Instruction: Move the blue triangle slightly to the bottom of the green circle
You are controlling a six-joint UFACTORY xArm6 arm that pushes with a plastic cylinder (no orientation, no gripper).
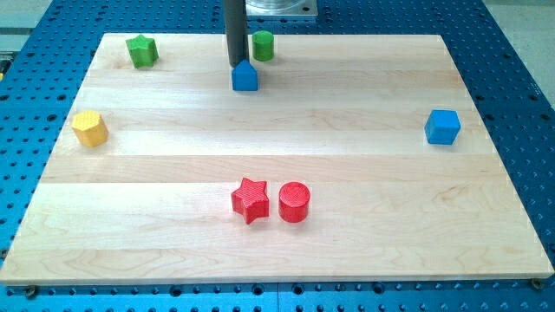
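Note:
The blue triangle [245, 76] sits near the view's top, just below and left of the green circle [263, 45]. The two blocks stand a small gap apart. My tip [235, 66] is at the end of the dark rod that comes down from the view's top. It rests at the blue triangle's upper left edge, touching or nearly touching it. The rod stands to the left of the green circle.
A green star [141, 50] sits at the top left. A yellow hexagon [89, 128] lies at the left edge. A blue cube [442, 126] is at the right. A red star [251, 200] and a red circle [294, 202] stand side by side at the bottom centre.

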